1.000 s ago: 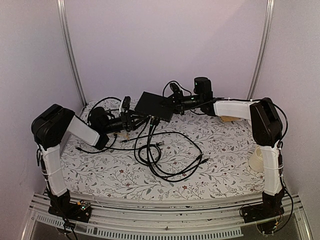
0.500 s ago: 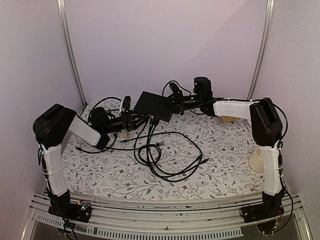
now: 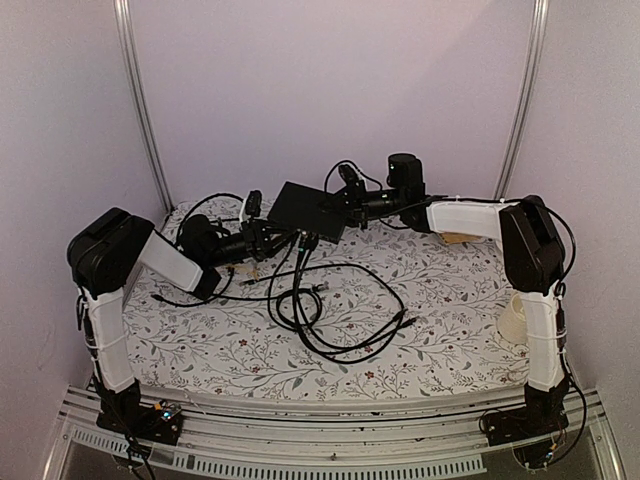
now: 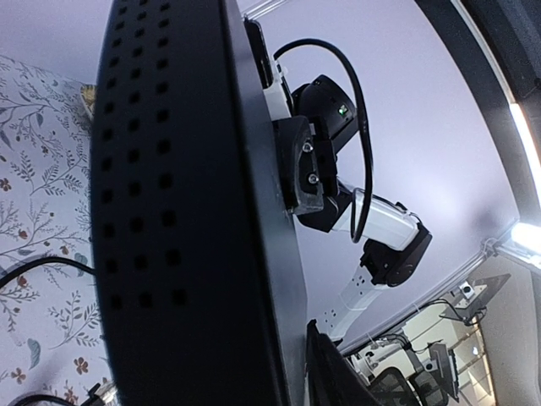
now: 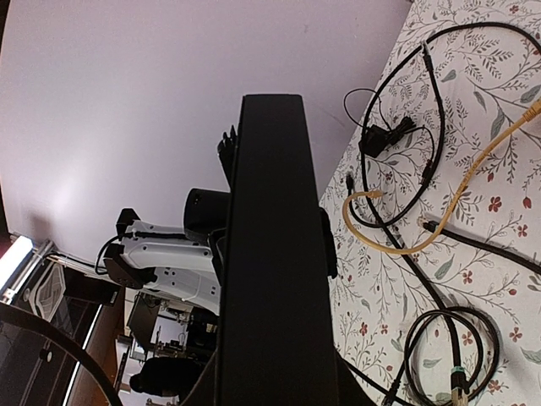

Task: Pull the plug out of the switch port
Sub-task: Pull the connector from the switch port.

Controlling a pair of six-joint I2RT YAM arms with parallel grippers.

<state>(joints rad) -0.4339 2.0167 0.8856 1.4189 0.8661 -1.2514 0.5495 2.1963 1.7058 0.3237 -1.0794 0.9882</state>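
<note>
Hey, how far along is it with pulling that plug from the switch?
Done: the right gripper holds the switch up off the table. In hand: the left gripper sits at the port edge; whether it grips a plug is unclear. Left: cables hang from that edge, so the pull looks undone.

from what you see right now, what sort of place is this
Likely a robotics lab test cell: plain white panels enclose a floral-covered table, and what looks like an office chair shows beyond.
</note>
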